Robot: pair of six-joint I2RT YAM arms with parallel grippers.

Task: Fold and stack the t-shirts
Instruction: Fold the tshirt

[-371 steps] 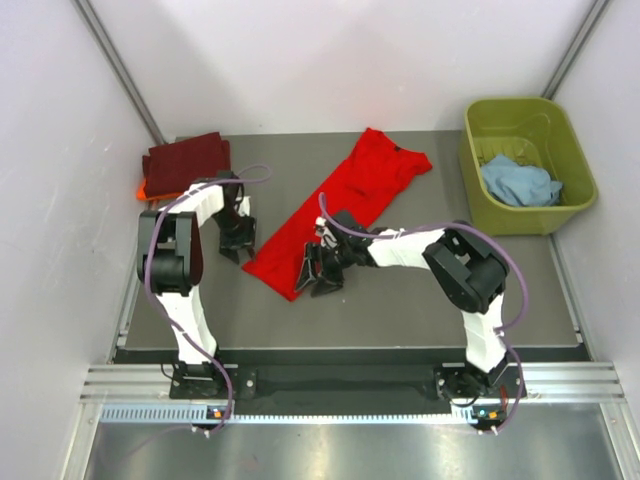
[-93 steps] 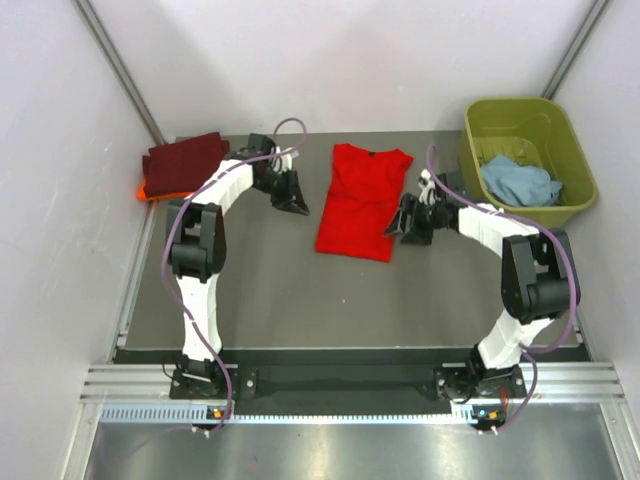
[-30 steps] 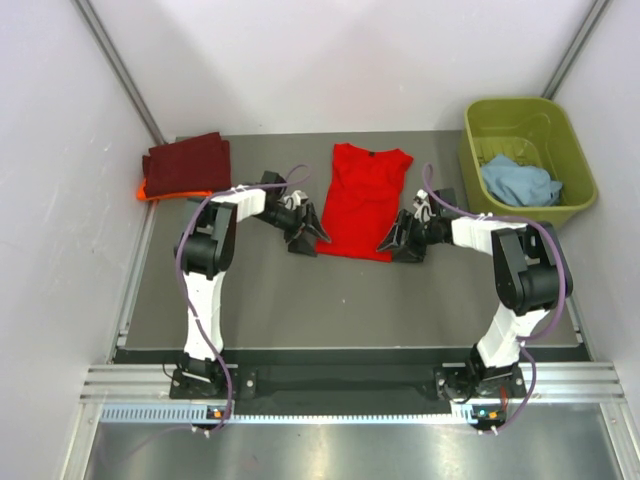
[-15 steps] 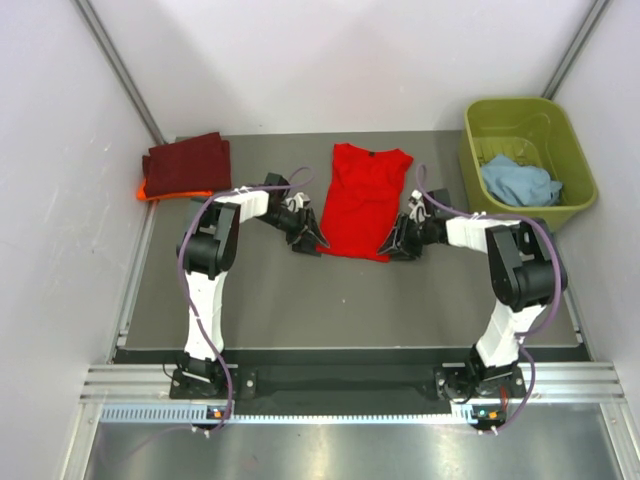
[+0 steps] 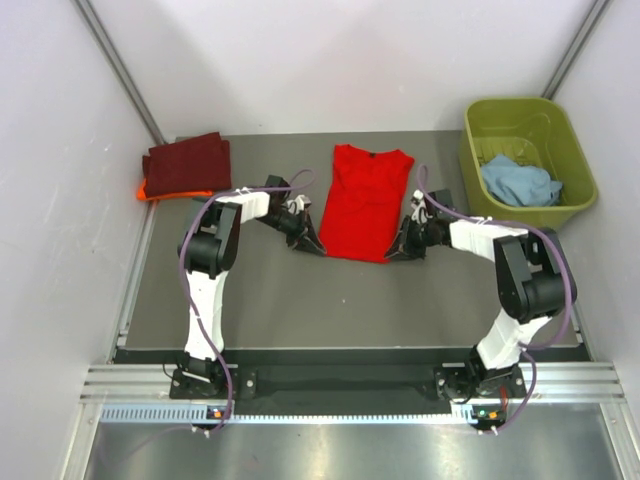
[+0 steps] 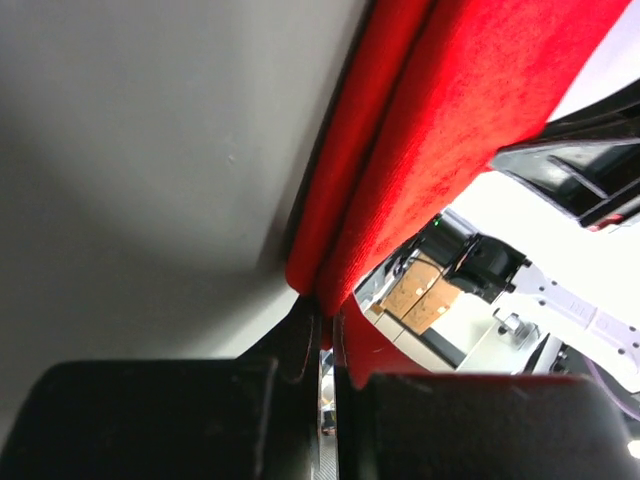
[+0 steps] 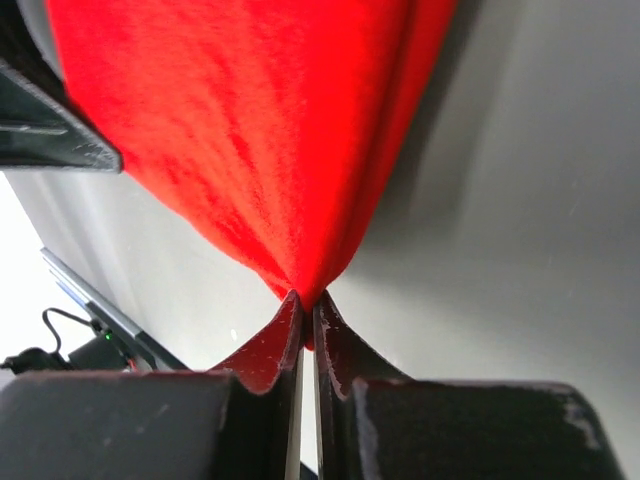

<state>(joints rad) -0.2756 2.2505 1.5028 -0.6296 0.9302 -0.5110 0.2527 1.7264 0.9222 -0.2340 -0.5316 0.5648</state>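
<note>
A bright red t-shirt [image 5: 362, 200] lies folded lengthwise in the middle of the grey table [image 5: 300, 300], collar toward the back wall. My left gripper [image 5: 318, 245] is shut on its near left corner, and the left wrist view shows red cloth [image 6: 400, 150] pinched between the jaws [image 6: 326, 318]. My right gripper [image 5: 392, 253] is shut on the near right corner; the red cloth [image 7: 260, 130] runs into a point at my right gripper [image 7: 303, 300]. A folded dark maroon t-shirt [image 5: 187, 162] rests on an orange one [image 5: 146, 190] at the back left. A light blue t-shirt [image 5: 517, 182] lies crumpled in the tub.
An olive-green plastic tub [image 5: 482, 205] stands at the back right corner. White walls close in the table on three sides. Purple cables loop over both arms.
Both grippers have moved to the right, to the red t-shirt's near corners and shut on them. The near hem looks slightly gathered between them.
</note>
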